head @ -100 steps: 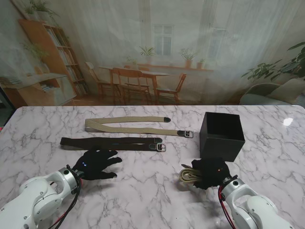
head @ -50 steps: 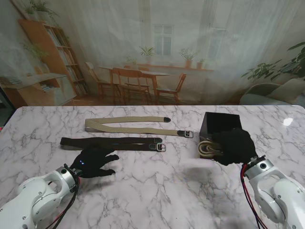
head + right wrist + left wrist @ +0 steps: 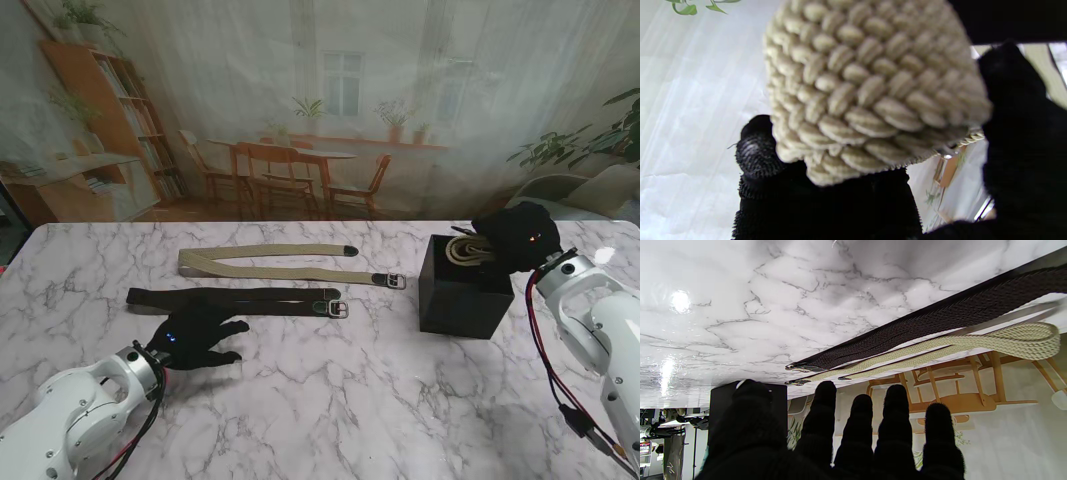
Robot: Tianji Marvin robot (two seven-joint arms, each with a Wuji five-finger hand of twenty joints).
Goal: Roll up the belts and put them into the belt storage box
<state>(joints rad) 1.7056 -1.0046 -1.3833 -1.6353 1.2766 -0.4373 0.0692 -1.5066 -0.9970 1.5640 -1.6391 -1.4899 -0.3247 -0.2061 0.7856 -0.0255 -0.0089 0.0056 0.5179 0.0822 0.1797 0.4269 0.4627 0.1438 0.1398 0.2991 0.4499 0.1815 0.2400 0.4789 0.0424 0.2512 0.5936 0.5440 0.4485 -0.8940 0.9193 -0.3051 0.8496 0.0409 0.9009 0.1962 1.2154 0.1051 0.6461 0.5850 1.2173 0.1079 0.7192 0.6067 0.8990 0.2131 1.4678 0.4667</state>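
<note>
One rolled belt (image 3: 468,249) sits in the right hand (image 3: 515,238) over the box (image 3: 465,285).

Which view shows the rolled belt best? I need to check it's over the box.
The stand view: the rolled belt sits in the right hand above the box. The right wrist view shows only its weave close up; the left wrist view misses it.

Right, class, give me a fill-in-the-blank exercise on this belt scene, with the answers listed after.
1. The right hand holds a rolled beige belt over the black ____.
2. The number of belts lying flat on the table is ____.
3. The flat belt nearest the left hand is dark ____.

Missing words: box; two; brown
</note>
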